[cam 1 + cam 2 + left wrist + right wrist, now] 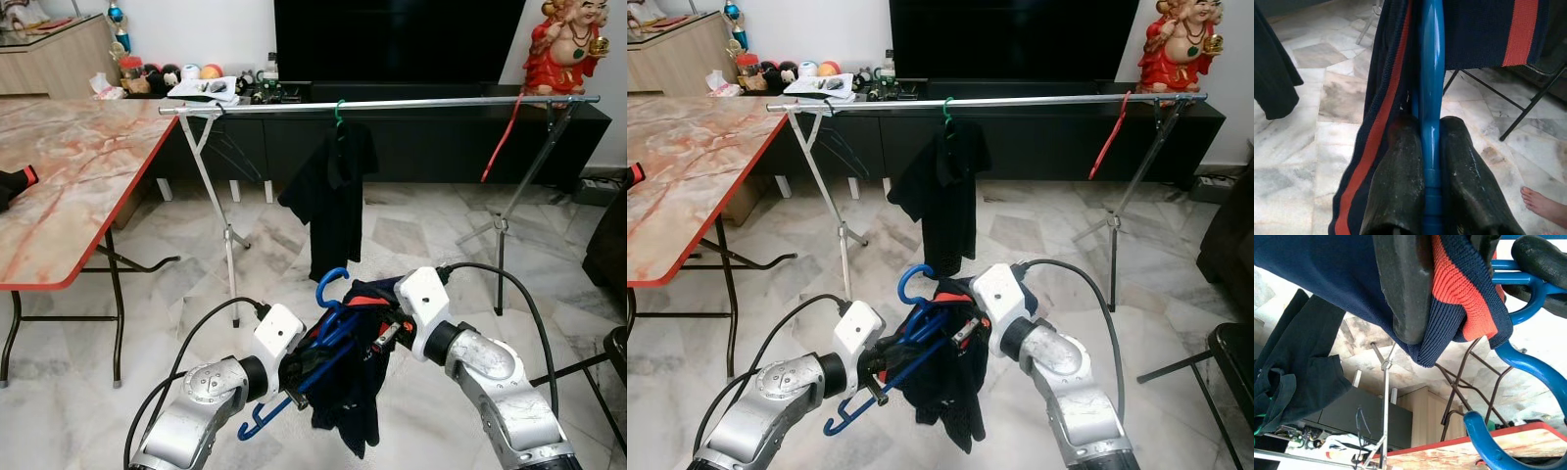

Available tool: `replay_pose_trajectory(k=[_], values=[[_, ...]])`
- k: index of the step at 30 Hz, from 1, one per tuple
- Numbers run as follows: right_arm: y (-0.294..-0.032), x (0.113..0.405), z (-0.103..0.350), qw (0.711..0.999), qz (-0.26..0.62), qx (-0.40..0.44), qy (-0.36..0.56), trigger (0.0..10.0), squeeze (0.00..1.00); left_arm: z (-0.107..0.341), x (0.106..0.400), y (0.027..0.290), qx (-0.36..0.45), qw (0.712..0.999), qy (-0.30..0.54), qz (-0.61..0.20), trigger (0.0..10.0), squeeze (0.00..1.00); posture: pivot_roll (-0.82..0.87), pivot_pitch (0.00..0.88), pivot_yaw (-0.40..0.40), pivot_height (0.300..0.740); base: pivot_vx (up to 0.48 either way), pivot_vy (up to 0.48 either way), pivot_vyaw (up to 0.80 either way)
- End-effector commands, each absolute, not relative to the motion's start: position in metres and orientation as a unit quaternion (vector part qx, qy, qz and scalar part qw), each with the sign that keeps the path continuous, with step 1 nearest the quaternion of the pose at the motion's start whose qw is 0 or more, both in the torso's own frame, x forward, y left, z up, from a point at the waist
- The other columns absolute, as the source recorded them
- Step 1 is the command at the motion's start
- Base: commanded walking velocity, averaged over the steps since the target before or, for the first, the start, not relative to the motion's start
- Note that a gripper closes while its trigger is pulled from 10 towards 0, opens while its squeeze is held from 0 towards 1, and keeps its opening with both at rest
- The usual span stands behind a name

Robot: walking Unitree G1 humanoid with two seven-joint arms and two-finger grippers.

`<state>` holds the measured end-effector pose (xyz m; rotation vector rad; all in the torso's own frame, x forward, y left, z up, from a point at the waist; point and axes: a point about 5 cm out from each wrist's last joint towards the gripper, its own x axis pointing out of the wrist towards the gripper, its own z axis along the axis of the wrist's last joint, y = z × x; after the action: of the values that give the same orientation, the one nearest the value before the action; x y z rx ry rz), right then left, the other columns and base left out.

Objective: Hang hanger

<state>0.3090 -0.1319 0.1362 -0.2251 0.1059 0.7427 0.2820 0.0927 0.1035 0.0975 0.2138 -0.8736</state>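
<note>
A blue hanger [328, 323] draped with a navy garment [358, 392] trimmed in orange is held low in front of the robot, above the marble floor [411, 235] and well short of the rail [392, 103]. The left gripper [1432, 161] is clamped on the hanger's blue bar, its fingers [1398, 186] pressed against either side, while the right gripper [1444, 289] is closed on the garment's orange-edged hem just beside the hanger's hook. On the rail a black shirt [333, 196] is hung from a green hanger [340, 111], a red hanger [503, 137] is hooked near the far right end, and a marble-topped table [69, 166] is seen at the left.
</note>
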Motion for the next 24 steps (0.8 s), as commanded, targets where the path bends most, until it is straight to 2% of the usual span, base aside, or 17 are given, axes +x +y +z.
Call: replay_pose_trajectory(k=[1, 8, 9, 10, 11, 12, 24], values=[[-0.124, 0.303, 0.137, 0.912, 0.39, -0.118, 0.044, 10.0, 0.35, 0.109, 0.279, 0.088, 0.043, 0.892, 0.094, -0.439, 10.0, 0.0, 0.1, 0.053, 0.015, 0.74, 0.0, 0.0, 0.0], [-0.12, 0.303, 0.135, 0.909, 0.395, -0.121, 0.048, 10.0, 0.36, 0.113, 0.276, 0.082, 0.033, 0.882, 0.086, -0.462, 10.0, 0.0, 0.1, 0.055, 0.015, 0.74, 0.0, 0.0, 0.0], [-0.119, 0.303, 0.135, 0.91, 0.395, -0.12, 0.05, 10.0, 0.69, 0.115, 0.275, 0.081, 0.031, 0.881, 0.082, -0.465, 10.0, 0.0, 0.1, 0.055, 0.015, 0.74, 0.0, 0.0, 0.0], [-0.119, 0.303, 0.135, 0.91, 0.394, -0.119, 0.05, 10.0, 0.69, 0.115, 0.275, 0.081, 0.03, 0.881, 0.081, -0.465, 10.0, 0.0, 0.1, 0.055, 0.015, 0.74, 0.0, 0.0, 0.0], [-0.118, 0.304, 0.135, 0.91, 0.394, -0.118, 0.051, 10.0, 0.89, 0.115, 0.275, 0.081, 0.029, 0.881, 0.081, -0.465, 10.0, 0.0, 0.1, 0.054, 0.014, 0.74, 0.0, 0.0, 0.0], [-0.118, 0.304, 0.135, 0.91, 0.393, -0.118, 0.052, 10.0, 1.0, 0.115, 0.275, 0.082, 0.029, 0.881, 0.081, -0.464, 10.0, 0.0, 0.1, 0.054, 0.014, 0.74, 0.0, 0.0, 0.0], [-0.114, 0.305, 0.134, 0.91, 0.395, -0.112, 0.054, 10.0, 1.0, 0.122, 0.277, 0.079, 0.001, 0.888, 0.064, -0.455, 10.0, 0.0, 0.1, 0.05, 0.009, 0.74, 0.0, 0.0, 0.0]])
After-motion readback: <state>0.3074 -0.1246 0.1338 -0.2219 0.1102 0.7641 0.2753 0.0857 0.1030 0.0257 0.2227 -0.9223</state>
